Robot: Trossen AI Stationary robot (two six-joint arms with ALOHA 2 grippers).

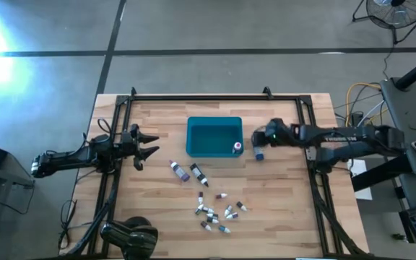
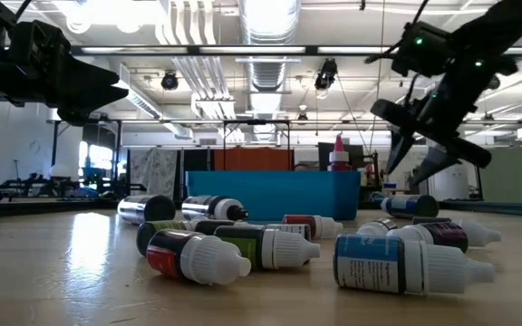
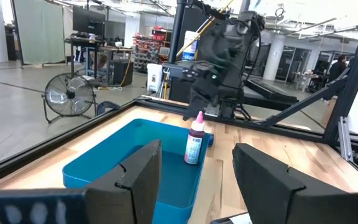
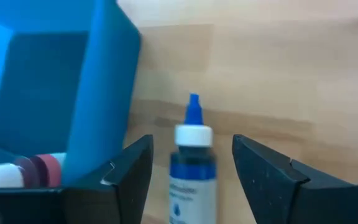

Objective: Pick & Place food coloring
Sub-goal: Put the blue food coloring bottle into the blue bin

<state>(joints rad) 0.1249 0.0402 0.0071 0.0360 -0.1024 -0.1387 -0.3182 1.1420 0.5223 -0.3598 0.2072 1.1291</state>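
One pink-capped bottle stands upright inside the teal bin, at its right end. A blue bottle lies on the counter just right of the bin. Two longer dark bottles lie just below the bin; about a dozen small bottles lie scattered farther below.

A teal bin is seen mid-table; one pink-capped bottle stands upright inside it; more bottles are scattered on their sides in front of the bin; the right gripper is held open above a blue bottle lying right of the bin.
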